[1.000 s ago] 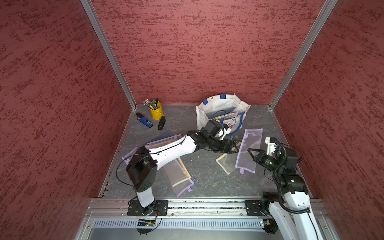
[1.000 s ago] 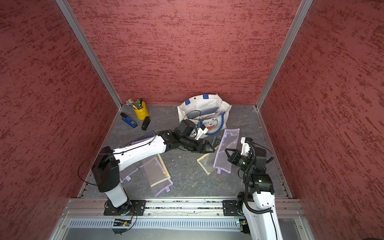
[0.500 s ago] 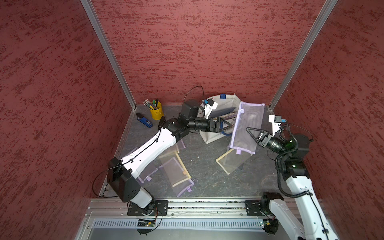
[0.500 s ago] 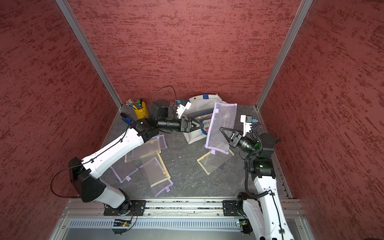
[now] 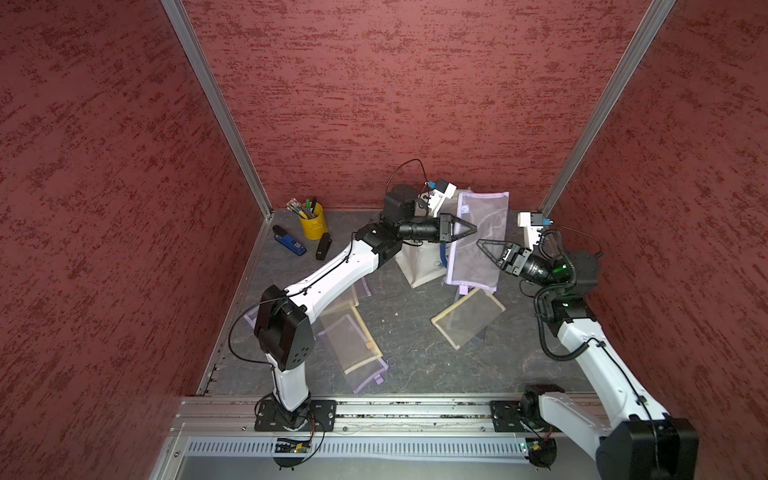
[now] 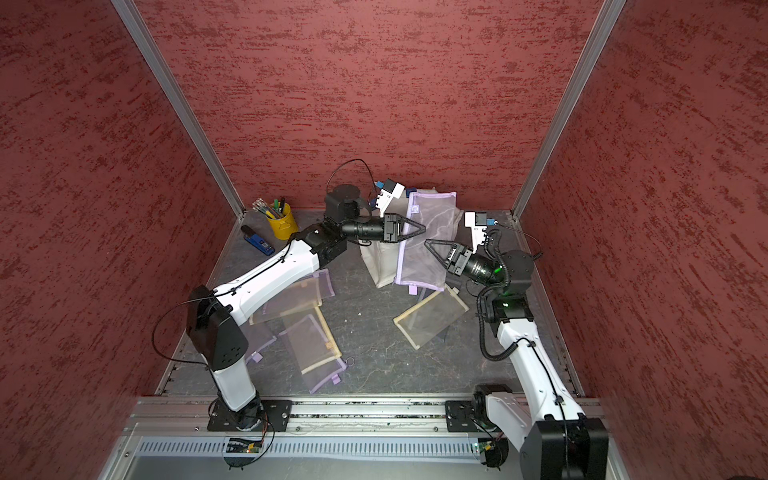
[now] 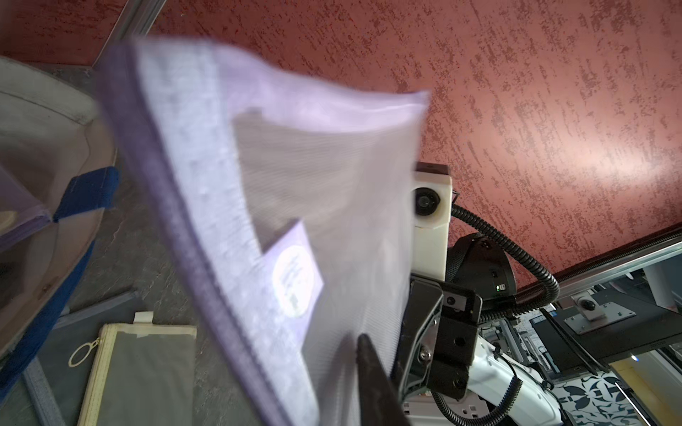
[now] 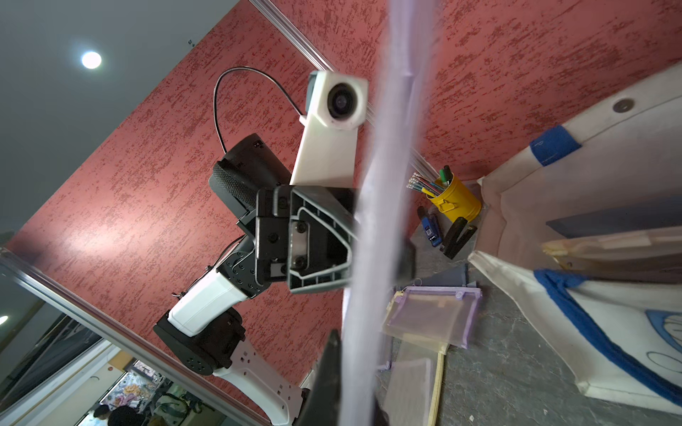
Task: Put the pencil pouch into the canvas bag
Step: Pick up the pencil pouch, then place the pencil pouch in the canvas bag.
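**Pouch lifted, not yet in the bag**

The thin mesh pencil pouch with lilac edging (image 5: 478,266) hangs upright in the air between the two arms. It is just in front of the white boxy canvas bag with blue handles (image 5: 419,266), which stands near the back wall. The left gripper (image 5: 471,229) reaches the pouch from one side and the right gripper (image 5: 482,243) from the other. The right has its jaws pressed together on the mesh; the left is still closing. In the right wrist view the pouch runs edge-on between the right gripper's own fingers, and the left jaws are closing on it higher up.

So the picking up is done. What is left, as I judge it, is to bring the pouch over the mouth of the bag, lower it inside and let go. In both top views the pouch and the left arm hide much of the opening, so I cannot tell how wide the bag stands open. A pale pouch (image 8: 609,250) seems to lie inside the bag already. Several other mesh pouches (image 5: 353,345) and a beige-edged pouch (image 5: 467,318) lie on the grey floor (image 5: 415,365), outside the bag.
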Controlling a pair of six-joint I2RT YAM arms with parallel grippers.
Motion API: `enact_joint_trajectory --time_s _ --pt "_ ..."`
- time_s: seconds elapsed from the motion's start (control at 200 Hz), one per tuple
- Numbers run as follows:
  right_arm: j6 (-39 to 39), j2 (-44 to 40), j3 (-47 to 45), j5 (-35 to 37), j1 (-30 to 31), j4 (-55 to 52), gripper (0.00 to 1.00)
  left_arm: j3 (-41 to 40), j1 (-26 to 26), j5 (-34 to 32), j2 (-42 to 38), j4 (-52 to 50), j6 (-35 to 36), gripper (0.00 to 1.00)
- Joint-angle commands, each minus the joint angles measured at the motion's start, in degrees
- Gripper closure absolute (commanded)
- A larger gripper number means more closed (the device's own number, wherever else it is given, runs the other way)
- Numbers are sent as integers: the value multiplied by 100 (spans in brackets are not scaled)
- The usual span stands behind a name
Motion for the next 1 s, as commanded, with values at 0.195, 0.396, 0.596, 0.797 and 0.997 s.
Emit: enact_joint_trajectory --time_s 0.195,0.396,0.596,0.797,0.997 --pt "-1050 -15 877 664 114 -1507 24 862 1002 -206 -413 -1134 909 100" --pt "-2178 159 1624 1526 113 -3843 1 3647 1401 -1397 728 -3459 2757 100" --pt "-2475 276 1997 3094 114 -5995 1 5358 1411 -2636 2141 -3632 4046 100" --pt "-2210 -34 1831 3696 111 -6617 1 5592 1094 -3676 2868 -3528 5037 100" --pt "-2368 -347 1672 4183 109 -7475 1 5007 776 -4124 3010 -3132 5593 100"
